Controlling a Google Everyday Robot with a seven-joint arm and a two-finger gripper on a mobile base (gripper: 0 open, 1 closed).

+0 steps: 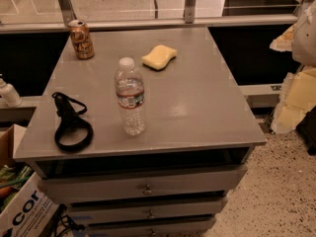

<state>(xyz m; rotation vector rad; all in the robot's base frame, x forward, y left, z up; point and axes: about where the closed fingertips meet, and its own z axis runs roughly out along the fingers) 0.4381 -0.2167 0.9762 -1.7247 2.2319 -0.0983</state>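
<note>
Drawers (145,186) front the table (207,112); on top, a black looped strap (71,125) lies left, a water bottle (131,98) stands upright beside it, with a yellow sponge (159,57) and soda can (81,39) farther back. End effector is partly in view; its grip is open.

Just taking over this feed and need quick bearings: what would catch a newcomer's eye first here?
A clear water bottle stands upright near the middle of the grey drawer cabinet's top. A yellow sponge lies behind it, and a brown can stands at the back left corner. A black looped strap lies at the front left. The gripper is partly in view.
</note>
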